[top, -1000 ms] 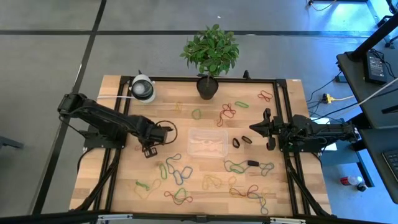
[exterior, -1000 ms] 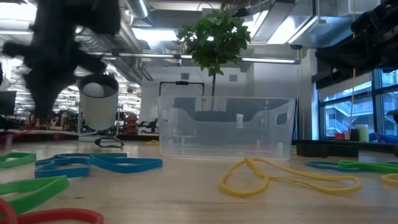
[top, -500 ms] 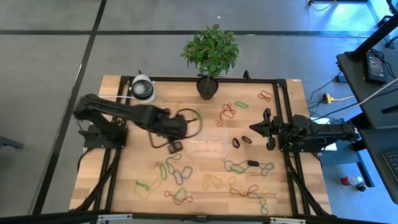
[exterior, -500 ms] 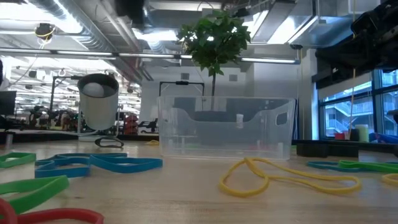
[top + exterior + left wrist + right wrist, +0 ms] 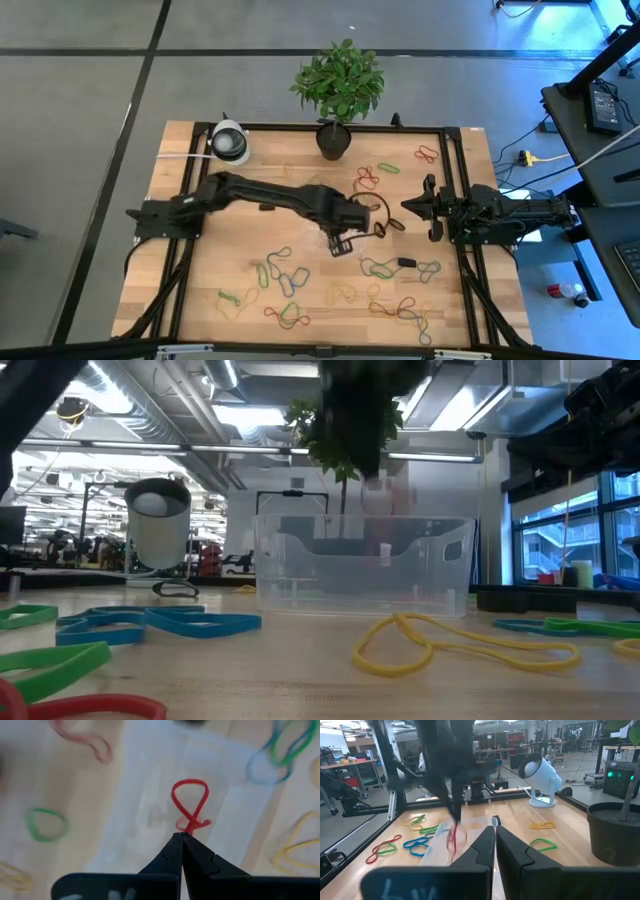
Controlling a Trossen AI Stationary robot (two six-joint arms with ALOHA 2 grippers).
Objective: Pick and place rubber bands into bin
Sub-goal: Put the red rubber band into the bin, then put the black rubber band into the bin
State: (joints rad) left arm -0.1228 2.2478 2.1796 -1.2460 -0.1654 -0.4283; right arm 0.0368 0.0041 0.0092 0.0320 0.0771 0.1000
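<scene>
Left wrist view shows the left gripper [image 5: 182, 836] with its dark fingers pressed together on a thin red rubber band [image 5: 190, 806], whose twisted loop dangles over the small clear plastic bin [image 5: 210, 795]. From above, that arm reaches across the wooden table [image 5: 200, 270] to its middle, where the bin lies. More coloured bands [image 5: 285, 275] lie scattered around. The right gripper [image 5: 412, 208] waits, fingers together, at the table's right side.

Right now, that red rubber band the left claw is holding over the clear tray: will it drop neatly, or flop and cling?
The red rubber band hangs as a limp twisted loop from the shut left gripper, so it is probably floppy and very light. Above the bin, it will likely fall inside, though it might briefly cling to the fingertips.
</scene>
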